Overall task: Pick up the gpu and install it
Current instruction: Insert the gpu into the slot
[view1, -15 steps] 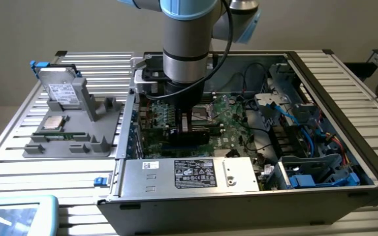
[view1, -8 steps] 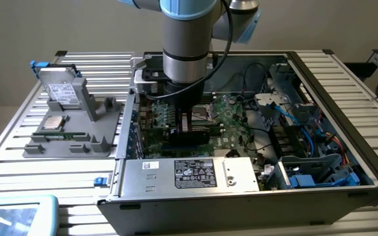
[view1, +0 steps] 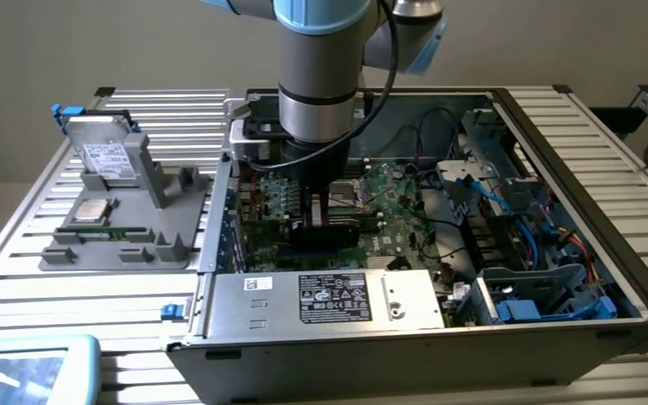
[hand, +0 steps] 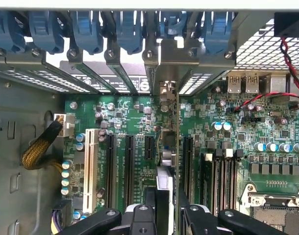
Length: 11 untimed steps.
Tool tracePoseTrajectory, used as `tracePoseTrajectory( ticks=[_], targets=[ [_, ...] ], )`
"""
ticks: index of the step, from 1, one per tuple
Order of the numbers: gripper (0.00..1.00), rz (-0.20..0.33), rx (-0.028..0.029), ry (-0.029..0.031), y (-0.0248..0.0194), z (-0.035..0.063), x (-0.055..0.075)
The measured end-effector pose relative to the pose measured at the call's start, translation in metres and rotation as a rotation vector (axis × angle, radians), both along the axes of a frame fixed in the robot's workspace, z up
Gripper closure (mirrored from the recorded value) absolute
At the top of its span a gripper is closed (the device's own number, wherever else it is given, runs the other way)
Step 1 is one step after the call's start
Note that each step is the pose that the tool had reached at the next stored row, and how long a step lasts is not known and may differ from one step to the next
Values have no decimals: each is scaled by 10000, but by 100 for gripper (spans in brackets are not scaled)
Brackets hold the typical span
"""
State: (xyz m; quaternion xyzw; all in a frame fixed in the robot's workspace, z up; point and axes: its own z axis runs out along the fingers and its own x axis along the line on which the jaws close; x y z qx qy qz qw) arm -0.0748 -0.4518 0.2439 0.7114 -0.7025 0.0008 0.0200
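gpu (hand: 165,181), clamped edge-on in hand (hand: 165,211), amid motherboard (hand: 125,110) slots

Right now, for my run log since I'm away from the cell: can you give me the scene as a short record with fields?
grasp: gripper shut on the gpu
gpu pose: edge-on above the motherboard expansion slots, metal bracket toward the rear slot openings
seated: cannot tell
arm: extends down into the open computer case
outside case: grey tray on the exterior view's left, with hard drive and memory stick
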Motion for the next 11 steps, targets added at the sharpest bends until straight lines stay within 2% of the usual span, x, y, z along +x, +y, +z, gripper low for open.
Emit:
tracePoseTrajectory(
  ticks=[11],
  targets=[
    [73,13,-2,-55,-2,-3,-18]
  ],
)
